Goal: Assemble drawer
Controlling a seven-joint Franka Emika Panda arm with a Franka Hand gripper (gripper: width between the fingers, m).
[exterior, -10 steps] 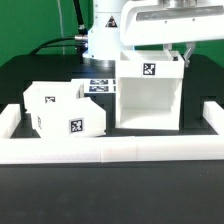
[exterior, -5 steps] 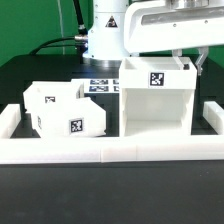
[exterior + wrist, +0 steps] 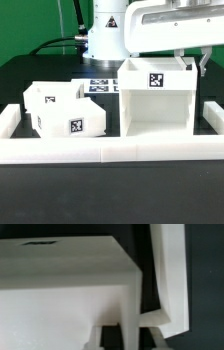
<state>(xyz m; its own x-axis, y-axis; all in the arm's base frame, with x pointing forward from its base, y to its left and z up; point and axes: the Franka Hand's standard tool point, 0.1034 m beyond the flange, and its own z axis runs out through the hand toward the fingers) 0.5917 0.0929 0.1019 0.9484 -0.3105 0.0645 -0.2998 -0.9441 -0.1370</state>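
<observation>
The hand (image 3: 193, 61) hangs at an upper corner of the drawer housing (image 3: 153, 105), its fingers at the side wall. They clamp it. The housing stands upright on the surface (image 3: 20, 80) directly beneath the hand. A front tray (image 3: 72, 120) and a rear tray (image 3: 47, 98) sit together across the housing, well apart from the hand.

**Housing** (image 3: 155, 105): matte white throughout, with one square black-and-white tag (image 3: 155, 81) on its upper front band.

**Nearer tray** (image 3: 60, 120) and **farther tray** (image 3: 45, 97), both to the exterior view's left of the housing: the same matte white. The nearer one carries a small black-and-white square tag (image 3: 74, 126).

**Marker board** (image 3: 100, 86), behind the housing on that same side: white, printed with black square tags.

**Wall strip** (image 3: 100, 150), in front of the housing: plain white.

**Table** (image 3: 25, 75): black.

In the wrist view, the housing's panels appear white shading to pale grey against black.
</observation>
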